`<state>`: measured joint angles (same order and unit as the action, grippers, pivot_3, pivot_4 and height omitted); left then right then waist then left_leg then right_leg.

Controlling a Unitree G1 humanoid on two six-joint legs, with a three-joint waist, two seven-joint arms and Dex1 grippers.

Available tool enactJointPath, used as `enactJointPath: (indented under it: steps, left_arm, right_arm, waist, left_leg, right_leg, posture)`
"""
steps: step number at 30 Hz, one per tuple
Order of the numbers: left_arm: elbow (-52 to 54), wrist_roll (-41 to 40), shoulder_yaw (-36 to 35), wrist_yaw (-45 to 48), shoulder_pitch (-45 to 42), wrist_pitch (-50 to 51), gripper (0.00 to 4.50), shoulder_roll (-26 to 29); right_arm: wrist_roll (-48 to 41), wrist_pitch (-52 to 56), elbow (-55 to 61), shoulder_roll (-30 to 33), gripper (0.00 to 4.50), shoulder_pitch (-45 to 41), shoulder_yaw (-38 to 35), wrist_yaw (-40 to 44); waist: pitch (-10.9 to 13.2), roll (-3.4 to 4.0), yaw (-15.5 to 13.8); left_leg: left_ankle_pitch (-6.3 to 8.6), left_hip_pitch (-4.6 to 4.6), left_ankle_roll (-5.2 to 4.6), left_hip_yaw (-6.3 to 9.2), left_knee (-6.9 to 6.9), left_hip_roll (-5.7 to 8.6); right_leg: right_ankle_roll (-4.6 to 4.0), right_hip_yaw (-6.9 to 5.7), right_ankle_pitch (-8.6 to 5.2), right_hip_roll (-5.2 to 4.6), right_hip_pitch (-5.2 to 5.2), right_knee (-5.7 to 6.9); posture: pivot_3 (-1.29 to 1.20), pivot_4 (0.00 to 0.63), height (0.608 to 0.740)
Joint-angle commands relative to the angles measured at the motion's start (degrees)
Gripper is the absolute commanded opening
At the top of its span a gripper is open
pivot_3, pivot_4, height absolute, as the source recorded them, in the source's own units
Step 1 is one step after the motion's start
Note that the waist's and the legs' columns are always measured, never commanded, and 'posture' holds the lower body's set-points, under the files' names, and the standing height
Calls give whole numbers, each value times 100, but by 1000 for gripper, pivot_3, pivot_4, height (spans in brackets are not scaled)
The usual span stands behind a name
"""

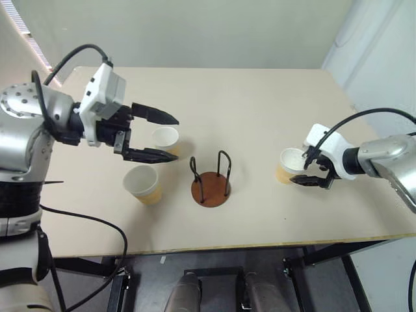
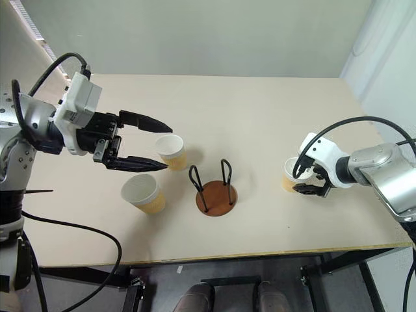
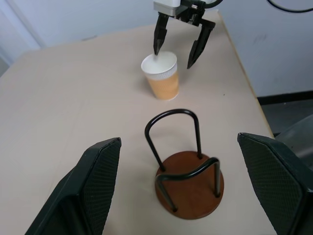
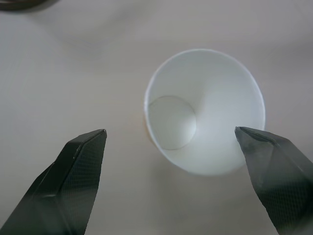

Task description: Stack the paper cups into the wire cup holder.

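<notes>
Three tan paper cups with white insides stand upright on the beige table [image 1: 260, 104]. Two are on the left, one [image 1: 165, 136] behind the other [image 1: 144, 185]. My left gripper [image 1: 177, 139] hovers open above these two, pointing right toward the wire cup holder [image 1: 211, 185], a brown disc with two black loops. Nothing stands in the holder. The third cup [image 1: 289, 166] stands to the holder's right. My right gripper [image 4: 170, 131] is open just above it, one finger on each side of the rim, holding nothing.
The table's front edge [image 1: 260, 244] runs close below the holder. A black cable [image 1: 97, 224] hangs over the front left corner. A pale wall [image 1: 195, 32] stands behind the far edge, and the table's right edge [image 1: 354, 104] lies beyond the right arm.
</notes>
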<state>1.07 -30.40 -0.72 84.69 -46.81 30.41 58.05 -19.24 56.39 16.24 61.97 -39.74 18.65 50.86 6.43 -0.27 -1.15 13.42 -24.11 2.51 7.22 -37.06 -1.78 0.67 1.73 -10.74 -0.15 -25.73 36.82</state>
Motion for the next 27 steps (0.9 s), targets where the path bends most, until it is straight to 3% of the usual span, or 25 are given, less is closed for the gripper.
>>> enactJointPath:
  steps: [1, 14, 18, 22, 27]
  left_arm:
    - [171, -31, -182, -7, 78, 9, 4207, 148]
    - [518, -273, -623, -206, 581, 221, 4207, 412]
    - [547, -304, -711, -236, 709, 206, 4207, 462]
    - [501, -287, -780, -233, 778, 163, 4207, 535]
    - [389, -181, -720, -214, 787, 59, 4207, 580]
  right_arm:
    - [286, -301, -138, -150, 4467, -46, 86, 138]
    - [803, -953, -574, -369, 146, -182, 192, 905]
    - [206, -1200, -580, -303, 69, -448, -558, 1551]
    - [-624, -1095, -812, -694, 69, -1642, -1325, 1897]
    - [-945, -1049, -309, -1453, 69, -2310, -787, 2218]
  waist:
    - [0, 0, -3]
    - [0, 0, -26]
    - [1, 2, -20]
    - [5, 9, 19]
    - [-7, -11, 43]
  left_leg:
    - [0, 0, -1, 0, 0, 0]
    - [0, -1, -2, 1, -4, 2]
    - [-1, -1, -2, 0, -3, 2]
    - [-4, -3, -5, -13, 0, 3]
    - [-4, 12, -6, -2, 8, -7]
  right_leg:
    - [0, 0, 0, 0, 1, -1]
    - [2, -1, 1, -3, 4, -2]
    - [-3, -1, -2, -2, 3, -1]
    - [-24, 8, -14, -2, -5, 1]
    - [-84, -2, -50, 13, 2, 5]
  posture:
    - [0, 150, 740]
    - [0, 150, 740]
    - [0, 150, 740]
    - [0, 150, 740]
    - [0, 150, 740]
